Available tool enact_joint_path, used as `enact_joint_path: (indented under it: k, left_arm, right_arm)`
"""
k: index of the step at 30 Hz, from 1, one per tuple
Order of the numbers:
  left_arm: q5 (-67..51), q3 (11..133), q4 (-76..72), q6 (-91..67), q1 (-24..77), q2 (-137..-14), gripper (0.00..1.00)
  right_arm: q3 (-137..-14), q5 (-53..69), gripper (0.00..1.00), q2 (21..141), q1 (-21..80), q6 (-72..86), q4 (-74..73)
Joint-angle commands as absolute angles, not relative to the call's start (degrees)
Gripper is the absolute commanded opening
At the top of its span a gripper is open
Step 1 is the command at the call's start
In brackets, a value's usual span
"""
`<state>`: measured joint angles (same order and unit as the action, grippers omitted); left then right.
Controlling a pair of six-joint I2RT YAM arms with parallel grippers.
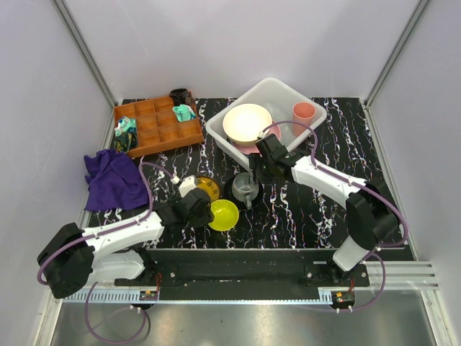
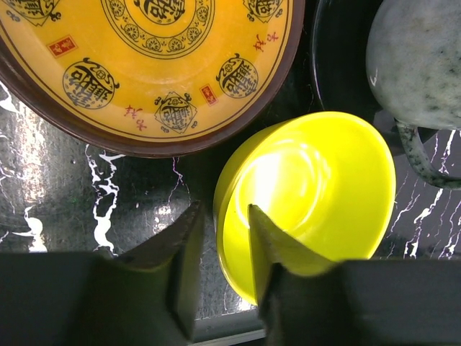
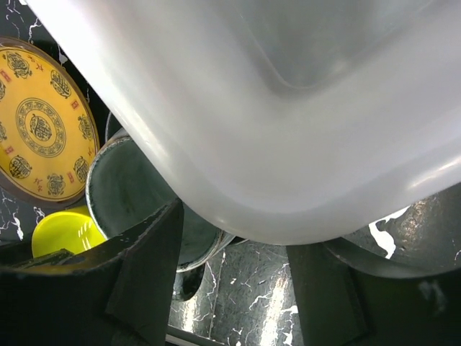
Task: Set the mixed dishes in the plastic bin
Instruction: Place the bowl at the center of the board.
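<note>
Yellow fills the gap at the left fingers (image 2: pixel 180 274). They stand slightly apart, one outside and one inside the rim of the small yellow bowl (image 2: pixel 317 194). A sliver of dark desk (image 2: pixel 86 209) shows between the outer finger and the rim, so they are not clamped on it. Just beyond the bowl lies an orange patterned plate (image 2: pixel 144 65), and next to that a grey mug (image 2: pixel 418 65) stands on a black saucer (image 2: pixel 338 58). The right fingers (image 3: pixel 144 274) are spread wide and hold nothing, above the mug and close to the near corner of the white plastic bin (image 3: pixel 288 108). Inside the bin are a cream bowl (image 1: pixel 247 122), a pink plate (image 1: pixel 250 148) under it, and a pink cup (image 1: pixel 304 110). A wooden tray (image 1: pixel 157 126) and a purple cloth (image 1: pixel 112 179) lie on the desk's left side.
</note>
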<state>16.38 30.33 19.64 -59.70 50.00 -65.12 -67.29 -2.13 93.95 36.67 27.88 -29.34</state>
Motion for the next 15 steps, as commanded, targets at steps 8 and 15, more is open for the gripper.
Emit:
enact_joint_path:
  k: [8,15]
  left_arm:
    - [18.46,30.15,18.02,-60.56,50.45,-64.42,0.41]
    - [19.16,30.15,18.98,-61.08,50.45,-63.63,0.63]
  right_arm:
    - [-67.59,-2.64,0.52,95.27,37.09,27.42,-26.37]
    - [-66.97,-1.76,0.38,95.98,37.18,27.33,-25.75]
